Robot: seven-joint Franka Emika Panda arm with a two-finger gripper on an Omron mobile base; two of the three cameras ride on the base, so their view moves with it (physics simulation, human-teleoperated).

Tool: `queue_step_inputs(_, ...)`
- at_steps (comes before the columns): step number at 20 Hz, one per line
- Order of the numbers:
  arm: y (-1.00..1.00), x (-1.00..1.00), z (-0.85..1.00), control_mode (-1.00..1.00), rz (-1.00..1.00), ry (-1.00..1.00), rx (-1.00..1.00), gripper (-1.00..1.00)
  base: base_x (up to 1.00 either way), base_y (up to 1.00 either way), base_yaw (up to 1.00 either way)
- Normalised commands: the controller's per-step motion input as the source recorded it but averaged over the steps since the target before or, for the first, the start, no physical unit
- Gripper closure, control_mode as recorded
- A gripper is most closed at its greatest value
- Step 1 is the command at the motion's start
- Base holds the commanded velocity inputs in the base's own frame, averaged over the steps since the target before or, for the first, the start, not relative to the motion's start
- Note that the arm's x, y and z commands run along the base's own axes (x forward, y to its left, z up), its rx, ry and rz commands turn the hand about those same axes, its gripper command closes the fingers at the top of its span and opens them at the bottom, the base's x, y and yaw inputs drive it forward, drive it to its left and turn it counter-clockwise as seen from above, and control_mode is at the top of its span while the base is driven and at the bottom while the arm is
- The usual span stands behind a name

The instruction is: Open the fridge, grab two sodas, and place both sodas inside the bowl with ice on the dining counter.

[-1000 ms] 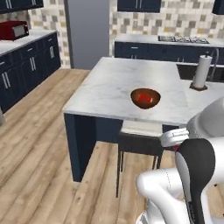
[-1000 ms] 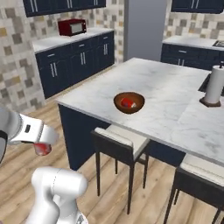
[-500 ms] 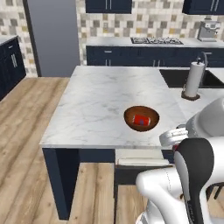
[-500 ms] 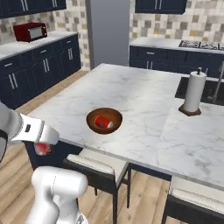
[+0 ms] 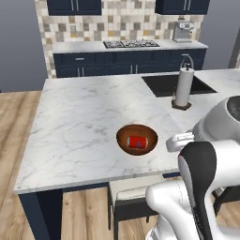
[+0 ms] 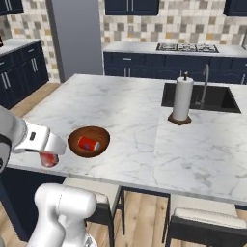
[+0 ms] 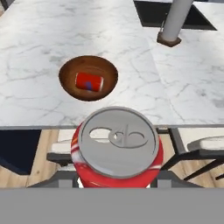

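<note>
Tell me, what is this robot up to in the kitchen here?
It is bringing sodas to a bowl on the marble dining counter. One red soda already lies on its side inside the bowl. The gripper holds a second soda upright, near the counter's edge and short of the bowl. A paper towel roll stands beside the sink.

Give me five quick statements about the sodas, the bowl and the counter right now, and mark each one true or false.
1. One soda lies on its side in the bowl. True.
2. The end effector holds a second soda. True.
3. The held soda is already over the bowl. False: it is short of the dining counter edge.
4. The paper towel roll lies tipped over. False: it stands upright.
5. The bowl sits in the sink. False: it is on the marble top.
</note>
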Motion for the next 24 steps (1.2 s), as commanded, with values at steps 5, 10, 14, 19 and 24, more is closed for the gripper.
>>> queue_step_inputs(5,0.29,1.00,-0.06,-1.00,-0.11,0.14,0.00,1.00,0.00,0.00,0.00)
queue_step_inputs(10,0.09,1.00,-0.21,-1.00,0.02,0.16,0.00,1.00,0.00,0.00,0.00)
queue_step_inputs(14,-0.02,1.00,-0.54,-1.00,0.08,0.18,0.00,1.00,0.00,0.00,0.00)
queue_step_inputs(19,-0.07,1.00,-0.63,-1.00,0.13,0.16,-0.01,1.00,0.00,0.00,0.00)
queue_step_inputs(24,-0.01,0.89,-0.58,-1.00,0.10,0.16,-0.02,1.00,0.00,0.00,0.00)
